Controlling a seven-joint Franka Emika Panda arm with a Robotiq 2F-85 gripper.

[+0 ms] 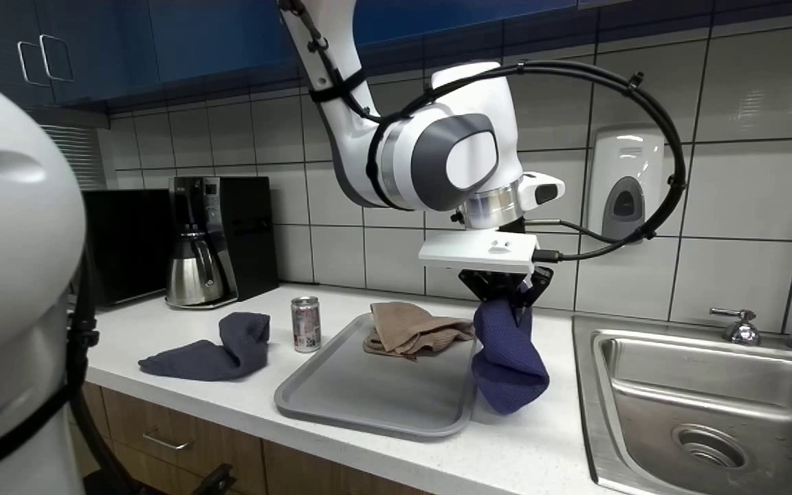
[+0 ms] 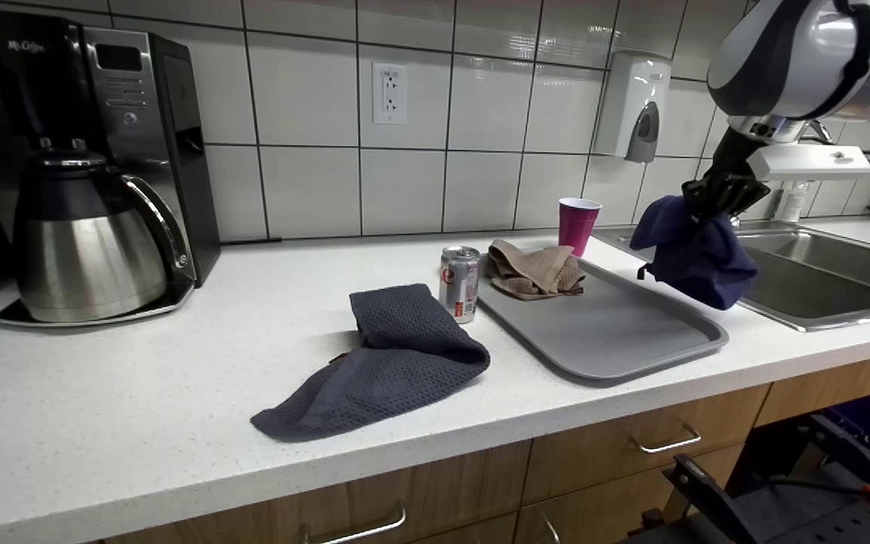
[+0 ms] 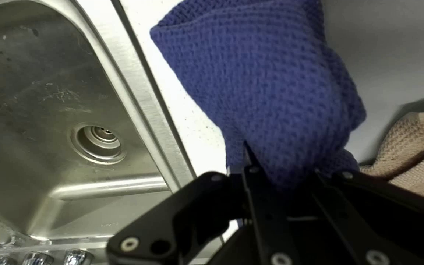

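Grasps a blue towel [image 1: 511, 364] between the fingers [image 3: 265, 221] of the gripper [image 1: 514, 302], right of center in an exterior view; dangles it between the tray [image 1: 382, 388] at center and the sink [image 1: 702, 383] at lower right.

White arm [image 1: 348, 137], grey joint cap [image 1: 430, 158], black cables [image 1: 678, 158]

My arm [image 1: 413, 161] is crooked over the bench [image 1: 341, 307], wrist [image 1: 492, 207] aimed down, tool [image 1: 514, 306] hanging between the front and back edges, jaws clamped pretty tight.
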